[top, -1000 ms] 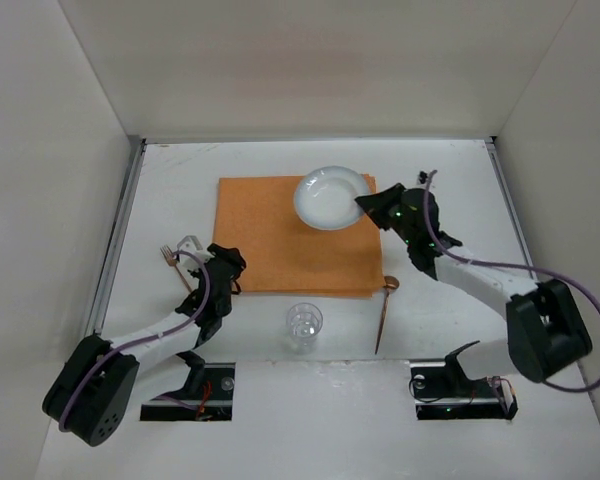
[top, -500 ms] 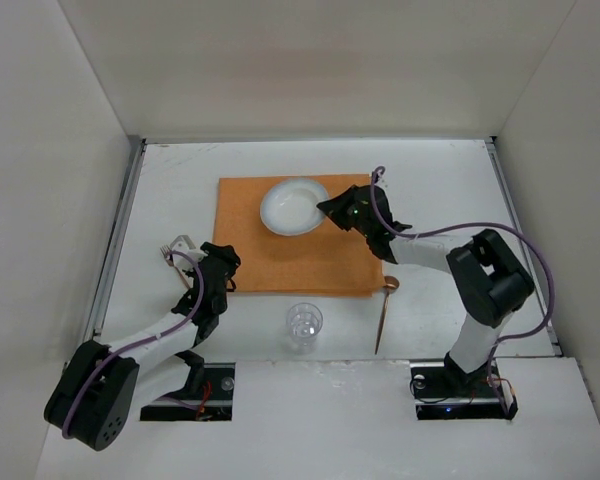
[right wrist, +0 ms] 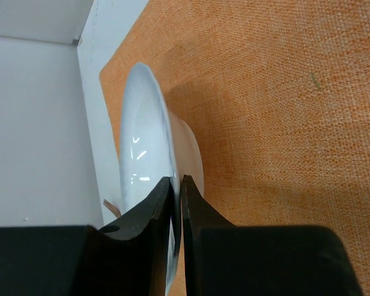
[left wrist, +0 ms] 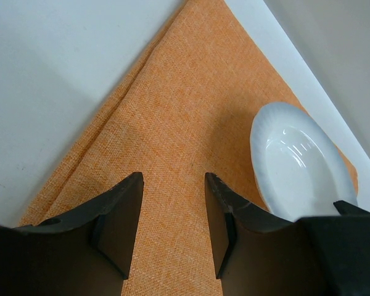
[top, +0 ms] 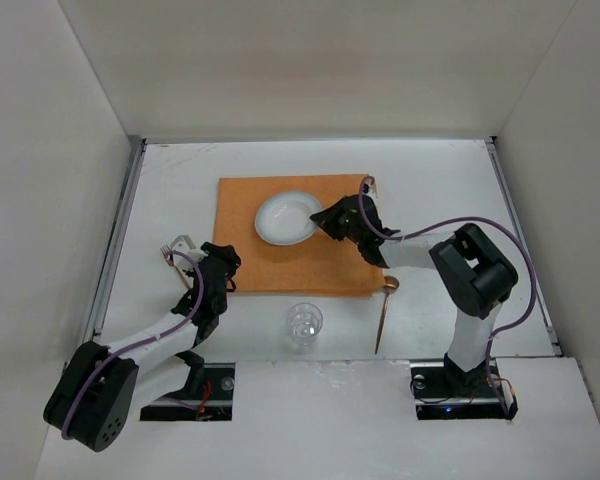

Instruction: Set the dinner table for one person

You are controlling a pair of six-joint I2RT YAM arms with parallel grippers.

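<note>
I count one of each thing on the dinner table, the white top that fills the floor of my top view. At the far left is one small utensil, too small for me to name. One orange placemat lies in the middle, with one white plate over its far half. One clear glass stands just near of the mat, and one brown spoon lies off its near right corner.

There are two arms. My left arm lies low and reaches forward. The left gripper is spread with nothing between its fingers, above the mat's near left corner. My right arm folds back leftward with its elbow raised, and the right gripper is clenched on the plate's right rim.
</note>
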